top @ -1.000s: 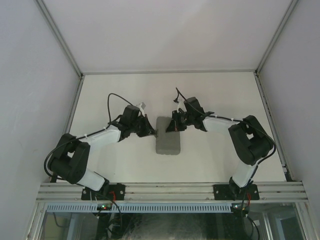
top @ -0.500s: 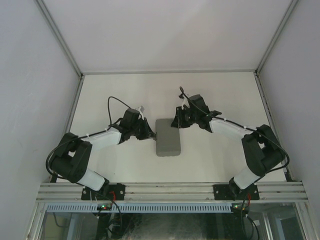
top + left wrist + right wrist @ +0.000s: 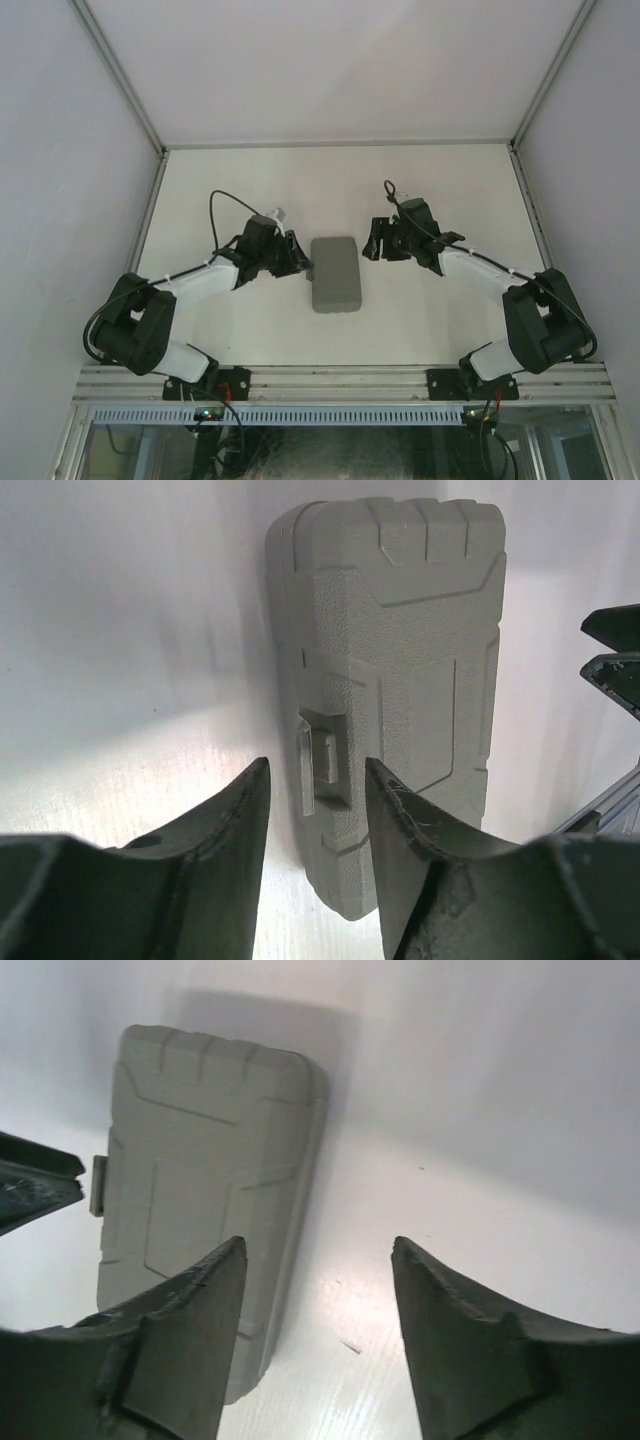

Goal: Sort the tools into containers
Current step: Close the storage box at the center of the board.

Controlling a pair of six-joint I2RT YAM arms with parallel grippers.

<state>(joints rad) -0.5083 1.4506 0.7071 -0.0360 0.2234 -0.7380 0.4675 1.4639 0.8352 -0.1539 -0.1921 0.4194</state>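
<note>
Grey case (image 3: 335, 273) lies closed and flat, mid-worktop (image 3: 430, 190). Left pincer (image 3: 299, 263) sits just beside its left edge, fingers parted in line with the latch (image 3: 322, 760), gripping nothing. Right pincer (image 3: 372, 241) is near the case's far right corner, spread wide, clear of it.

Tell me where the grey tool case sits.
In the top view, the closed grey tool case lies flat, centred between the left gripper and the right gripper.
</note>
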